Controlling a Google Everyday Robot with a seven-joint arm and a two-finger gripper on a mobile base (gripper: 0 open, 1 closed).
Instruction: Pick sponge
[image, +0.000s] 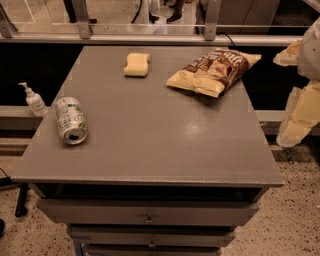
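Note:
The sponge (137, 65) is a small pale-yellow foam block lying flat near the far edge of the grey table (150, 145), left of centre. My gripper (283, 100) hangs off the table's right side, well to the right of the sponge and apart from it. Its two flat pale-yellow fingers (299, 117) stand wide apart, open and empty. The arm above it is cut off by the right edge of the view.
A crinkly yellow-and-brown chip bag (215, 70) lies at the far right of the table, between the sponge and my gripper. A silver-green can (70, 120) lies on its side near the left edge. A pump bottle (34, 100) stands on a ledge left of the table. Drawers sit below the front edge.

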